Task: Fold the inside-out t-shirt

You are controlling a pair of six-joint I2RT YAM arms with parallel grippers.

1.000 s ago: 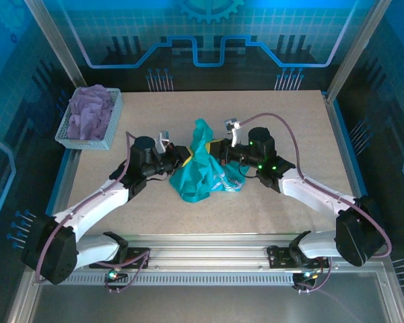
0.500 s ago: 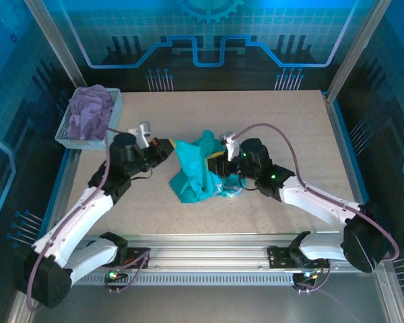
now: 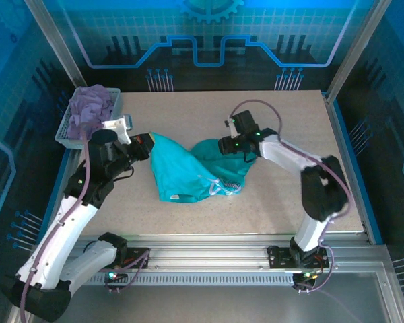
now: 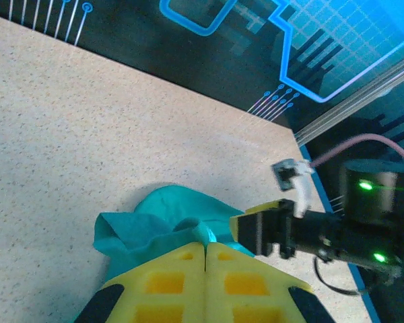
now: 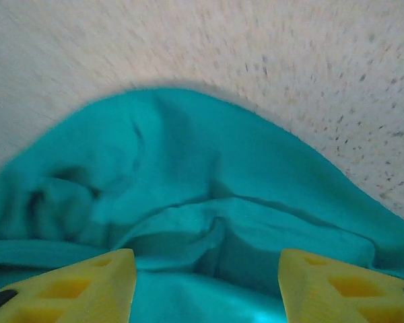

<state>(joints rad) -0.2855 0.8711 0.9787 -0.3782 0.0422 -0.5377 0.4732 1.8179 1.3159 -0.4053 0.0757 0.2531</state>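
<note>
Pressed together, the left tool (image 4: 205,247) pinches the soft teal cloth t-shirt (image 3: 182,171), likely to stretch it flat. The right tool (image 5: 203,262) stands spread, cloth directly ahead.

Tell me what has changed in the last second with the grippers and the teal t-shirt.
The left gripper, shut on the t-shirt, pulled its edge left toward the basket, spreading the cloth wider. The right gripper opened, apparently letting go, and moved down toward the table. The basket and its lavender garment stayed put.
</note>
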